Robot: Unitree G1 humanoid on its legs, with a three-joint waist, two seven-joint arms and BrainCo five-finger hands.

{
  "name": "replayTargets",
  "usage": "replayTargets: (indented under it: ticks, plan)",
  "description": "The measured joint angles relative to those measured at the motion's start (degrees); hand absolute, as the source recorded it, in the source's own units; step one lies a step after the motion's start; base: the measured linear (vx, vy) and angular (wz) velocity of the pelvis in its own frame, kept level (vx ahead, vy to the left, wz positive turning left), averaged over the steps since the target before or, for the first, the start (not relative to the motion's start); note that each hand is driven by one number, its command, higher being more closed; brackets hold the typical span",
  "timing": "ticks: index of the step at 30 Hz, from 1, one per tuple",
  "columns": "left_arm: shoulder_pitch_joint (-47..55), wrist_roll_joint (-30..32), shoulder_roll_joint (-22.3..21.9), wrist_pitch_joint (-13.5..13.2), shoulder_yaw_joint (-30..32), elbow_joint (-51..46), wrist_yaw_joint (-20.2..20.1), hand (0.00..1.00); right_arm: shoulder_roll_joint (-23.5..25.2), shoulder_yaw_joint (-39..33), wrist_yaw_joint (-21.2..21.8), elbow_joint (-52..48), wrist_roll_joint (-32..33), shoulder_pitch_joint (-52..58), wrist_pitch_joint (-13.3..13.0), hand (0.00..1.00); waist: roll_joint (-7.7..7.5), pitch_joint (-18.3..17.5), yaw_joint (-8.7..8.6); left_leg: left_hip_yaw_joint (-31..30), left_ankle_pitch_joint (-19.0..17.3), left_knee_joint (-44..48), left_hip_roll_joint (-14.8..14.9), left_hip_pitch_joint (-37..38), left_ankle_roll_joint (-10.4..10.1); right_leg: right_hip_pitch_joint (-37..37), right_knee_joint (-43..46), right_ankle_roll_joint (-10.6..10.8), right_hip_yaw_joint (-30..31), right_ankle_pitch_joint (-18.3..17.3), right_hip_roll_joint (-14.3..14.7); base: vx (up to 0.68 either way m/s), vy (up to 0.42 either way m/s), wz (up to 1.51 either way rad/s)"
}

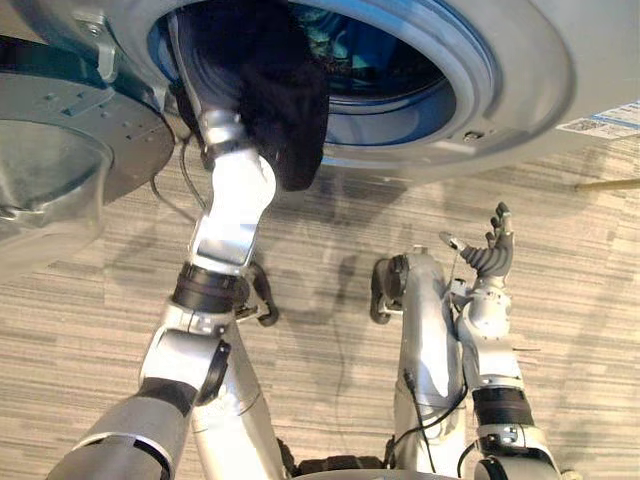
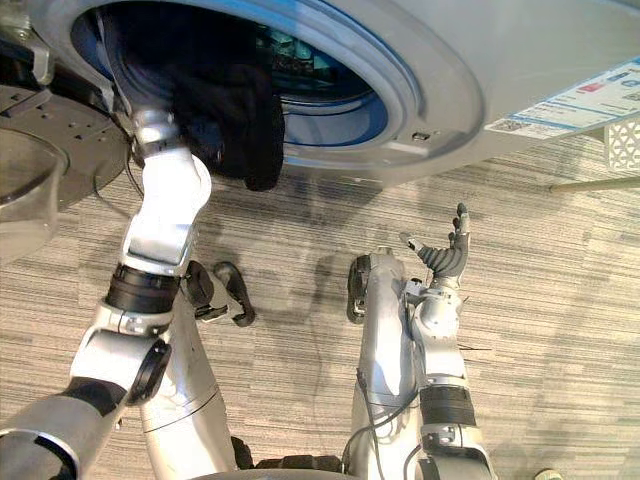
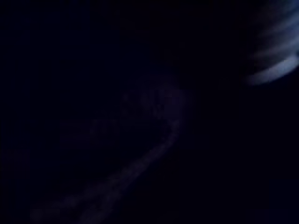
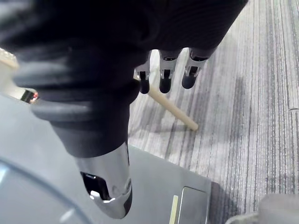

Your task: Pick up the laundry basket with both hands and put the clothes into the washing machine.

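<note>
The washing machine stands in front of me with its round drum mouth open; some clothes lie deep inside. A black garment hangs over the lower left of the drum's rim, half in and half out. My left arm reaches up into the drum, and its hand is buried under that garment. The left wrist view is dark, with only faint folds of cloth. My right hand is raised over the floor, well below the drum, open, fingers straight and holding nothing.
The washer's door is swung open at the left, beside my left arm. A white basket's corner sits at the right edge, with a pale stick on the striped floor near it.
</note>
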Motion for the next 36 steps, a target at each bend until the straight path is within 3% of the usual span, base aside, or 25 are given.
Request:
replayTargets:
  ticks: [6,10,11,16,19,25,28,36]
  plan:
    - [-16.09,0.8,6.92,0.11,-1.71,10.55,-0.27,1.0,0.16,0.82,-0.01,7.32,-0.04,-0.06,1.98,0.0,-0.52,1.6,-0.8,0.03,-0.11,1.35,2.12,-2.99,-0.02,-3.84,-0.18,0.39,0.7,1.74,2.67,0.03,-0.015,-0.23]
    - [-20.51,2.32,8.19,0.58,-1.15,15.57,-0.15,1.0,-0.04,3.55,-0.01,8.08,-0.07,-0.74,1.22,0.0,-0.45,2.29,-1.55,-0.19,-0.55,1.8,4.16,-4.77,0.0,-5.66,-1.59,0.69,0.44,3.55,4.59,0.01,0.008,-0.39]
    - [-21.44,2.67,8.19,0.89,-1.13,17.65,-0.1,0.0,-0.12,4.09,-0.04,8.85,-0.06,-0.97,0.74,0.0,-0.44,2.3,-1.78,-0.19,-0.56,1.8,4.6,-5.3,0.02,-6.21,-2.0,0.65,0.37,4.14,4.92,0.02,0.005,-0.26]
    - [-22.29,4.14,8.76,3.81,-0.73,22.89,1.19,0.0,-0.83,5.88,-1.25,10.46,-0.05,-1.47,-0.95,0.0,-0.2,2.45,-2.23,-0.24,-0.6,1.9,5.09,-6.5,0.09,-7.52,-2.72,1.02,0.37,4.91,5.56,0.03,0.004,-0.11]
    - [-25.67,6.31,8.92,4.51,-1.24,25.95,0.56,0.0,-1.7,6.23,-2.19,11.02,0.0,-1.44,-1.77,0.0,0.33,2.77,-1.47,-0.83,-0.59,2.05,4.96,-7.93,0.1,-8.25,-3.08,1.13,-0.16,5.18,5.4,0.03,0.015,-0.04]
    - [-28.64,13.1,9.97,4.42,-3.97,29.23,-11.82,0.0,-2.89,6.27,-0.9,11.13,0.01,-1.44,-1.65,0.0,0.68,2.97,-1.02,-0.86,-0.54,1.73,3.73,-8.16,0.1,-8.36,-2.86,1.09,-0.89,5.16,3.5,0.04,0.009,0.08]
    - [-28.62,14.1,9.72,4.21,-4.74,30.43,-15.24,0.0,-3.25,6.24,0.44,11.13,0.66,-1.44,-1.63,0.0,0.75,2.99,-0.78,-0.7,-0.51,1.49,2.97,-8.15,0.13,-8.3,-2.87,1.06,-0.83,5.14,2.78,0.04,0.008,0.11]
    - [-28.25,14.03,9.58,3.46,-4.68,29.54,-16.36,0.0,-4.06,4.82,1.49,11.33,1.97,-0.8,-1.46,0.0,1.16,2.87,0.11,-0.14,0.73,-0.53,0.93,-7.19,0.48,-7.31,-3.47,0.55,-0.89,4.87,0.82,0.04,-0.003,0.14]
